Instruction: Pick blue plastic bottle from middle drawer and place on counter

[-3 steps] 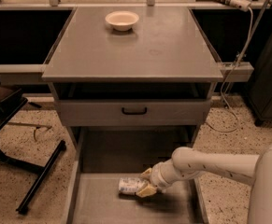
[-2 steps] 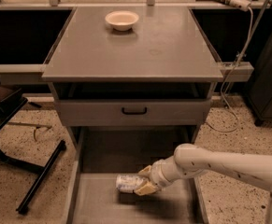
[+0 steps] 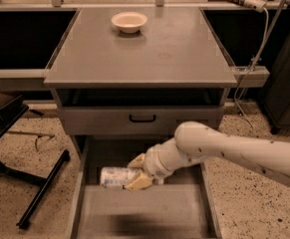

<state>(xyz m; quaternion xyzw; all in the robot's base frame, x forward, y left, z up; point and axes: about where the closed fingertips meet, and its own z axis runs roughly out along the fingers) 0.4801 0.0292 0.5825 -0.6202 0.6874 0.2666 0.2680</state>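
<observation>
The blue plastic bottle [image 3: 114, 177] lies sideways, held at its right end between the cream fingers [image 3: 138, 182] of my gripper [image 3: 137, 172]. The gripper is shut on the bottle and holds it over the back part of the open middle drawer [image 3: 149, 210], near its left wall. My white arm [image 3: 224, 151] reaches in from the right. The grey counter [image 3: 149, 54] lies above, at the top of the cabinet.
A cream bowl [image 3: 129, 21] stands at the back of the counter. A shut drawer front with a black handle [image 3: 142, 118] sits just above the gripper. A black stand leg [image 3: 42, 190] lies on the floor left. Cables [image 3: 254, 54] hang at the right.
The gripper, with the bottle in it, has moved up and to the left, away from the drawer floor. The arm has risen with it.
</observation>
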